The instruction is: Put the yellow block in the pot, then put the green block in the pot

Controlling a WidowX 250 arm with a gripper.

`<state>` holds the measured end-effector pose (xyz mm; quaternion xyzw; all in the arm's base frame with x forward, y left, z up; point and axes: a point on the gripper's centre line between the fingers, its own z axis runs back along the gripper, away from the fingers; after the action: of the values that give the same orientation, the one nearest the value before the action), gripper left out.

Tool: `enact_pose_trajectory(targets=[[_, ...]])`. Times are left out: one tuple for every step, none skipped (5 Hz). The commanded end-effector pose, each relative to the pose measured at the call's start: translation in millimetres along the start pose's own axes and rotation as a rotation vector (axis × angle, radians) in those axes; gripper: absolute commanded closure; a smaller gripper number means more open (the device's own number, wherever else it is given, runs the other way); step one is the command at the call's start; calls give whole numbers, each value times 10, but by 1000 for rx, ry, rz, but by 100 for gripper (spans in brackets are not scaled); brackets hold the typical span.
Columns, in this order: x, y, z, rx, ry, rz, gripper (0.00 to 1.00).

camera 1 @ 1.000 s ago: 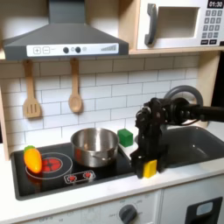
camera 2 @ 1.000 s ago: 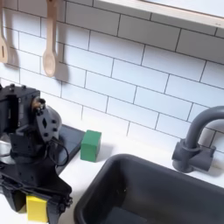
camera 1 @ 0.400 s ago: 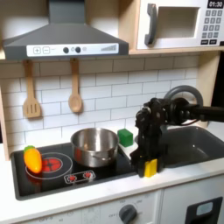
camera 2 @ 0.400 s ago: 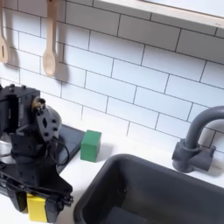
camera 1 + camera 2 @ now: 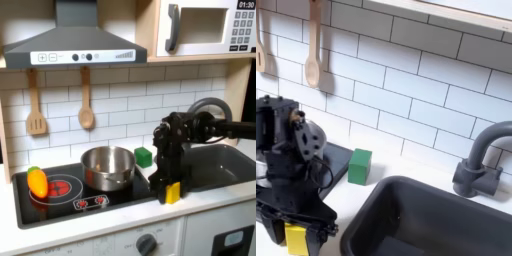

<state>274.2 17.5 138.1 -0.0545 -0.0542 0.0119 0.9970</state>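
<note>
Tool (image 5: pixel 171 192) pinches the yellow block (image 5: pixel 296 239) — right of the pot (image 5: pixel 107 167).

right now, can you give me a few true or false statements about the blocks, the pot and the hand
1. The hand is shut on the yellow block. True.
2. The green block lies inside the pot. False: it sits on the counter beside the pot, on the first exterior view's right.
3. The yellow block is already in the pot. False: the hand holds it between the stove and the sink.
4. An orange toy vegetable lies on the stove to the first exterior view's left of the pot. True.
5. Two wooden utensils hang on the tiled wall. True.
</note>
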Motion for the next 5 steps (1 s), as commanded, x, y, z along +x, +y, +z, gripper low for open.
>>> enact_pose_trajectory(targets=[[27,19,379,-52,-67,3,100],[53,77,535,-84,-86,20,100],[143,179,645,-102,-99,42,100],[297,298,761,-97,-128,56,100],[431,367,759,-99,-115,64,100]])
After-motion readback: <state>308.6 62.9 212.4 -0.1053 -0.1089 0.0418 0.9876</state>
